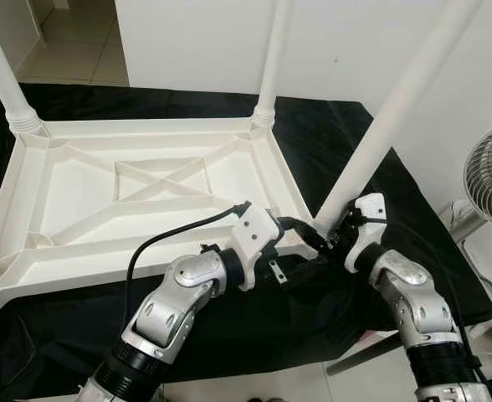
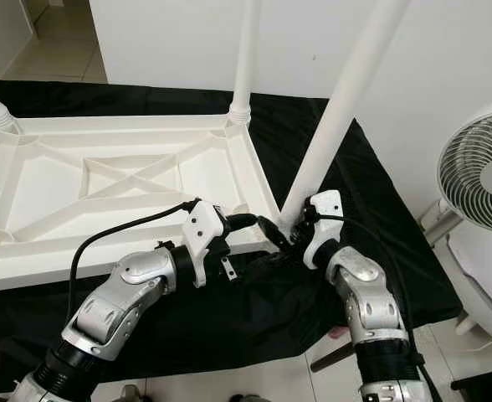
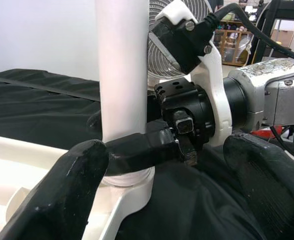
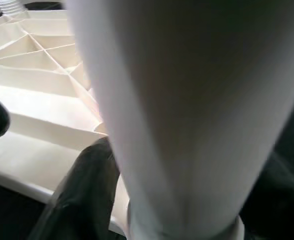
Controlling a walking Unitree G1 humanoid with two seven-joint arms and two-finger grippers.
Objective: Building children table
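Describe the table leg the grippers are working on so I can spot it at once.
The white table lies upside down on a black cloth. The leg stands at its near right corner, where the left gripper and right gripper meet. Like the other legs, it stands upright.

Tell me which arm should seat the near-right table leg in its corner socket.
Probably right: the right gripper is closed around the table leg at its base, just above the corner socket. The left gripper is open beside the leg.
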